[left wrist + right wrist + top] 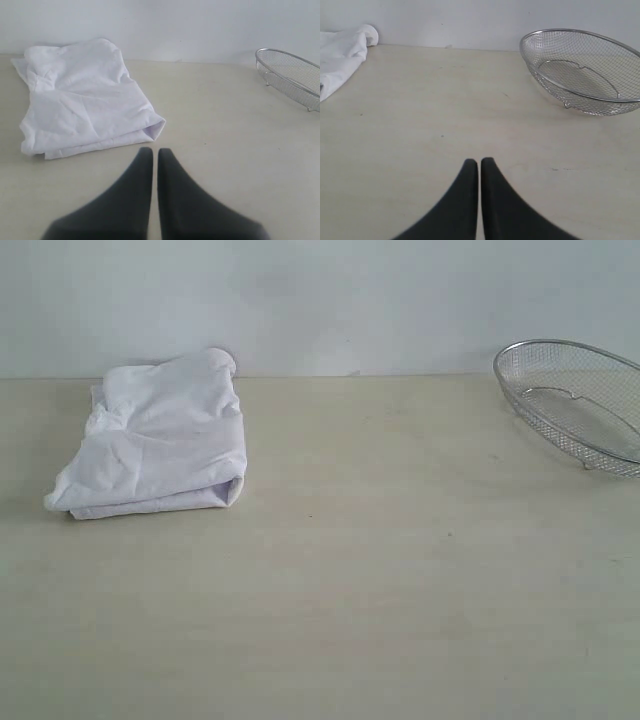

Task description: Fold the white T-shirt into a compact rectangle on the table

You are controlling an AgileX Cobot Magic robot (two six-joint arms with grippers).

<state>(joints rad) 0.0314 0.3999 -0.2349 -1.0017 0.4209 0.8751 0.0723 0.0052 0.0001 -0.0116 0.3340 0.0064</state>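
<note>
Left claw (pixel 155 151) & right claw (pixel 480 161) both pressed together, empty, off the white T-shirt (pixel 155 445), a rumpled compact rectangle nr far-left corner of the table (pixel 400 600), so folding looks approx done.

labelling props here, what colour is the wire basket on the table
Silver: the wire basket is bare shiny metal mesh, seen best in the right wrist view.

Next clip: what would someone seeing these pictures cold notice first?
The white T-shirt lies folded into a rumpled bundle at the far left of the table in the exterior view. A wire-mesh basket sits at the far right, partly out of frame. The left gripper and right gripper are both shut, holding nothing.
</note>
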